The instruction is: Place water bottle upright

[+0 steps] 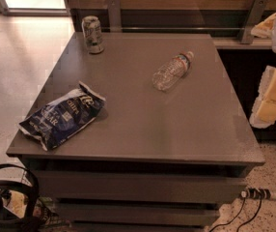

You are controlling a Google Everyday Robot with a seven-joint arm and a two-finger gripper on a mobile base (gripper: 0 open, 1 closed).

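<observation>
The water bottle [172, 71] is a small clear ribbed plastic bottle with a white cap and a colourful label band near its neck. It lies on its side on the grey table [176, 134], right of the middle, with its cap pointing to the back right. My gripper [273, 98] shows as white and yellow parts at the right edge of the view. It is beyond the table's right side, apart from the bottle and well to the right of it.
A silver drink can [92, 34] stands upright at the table's back left corner. A dark blue chip bag [61, 115] lies at the front left. A wall rail runs behind the table. A power strip [258, 194] and cables lie on the floor at the front right.
</observation>
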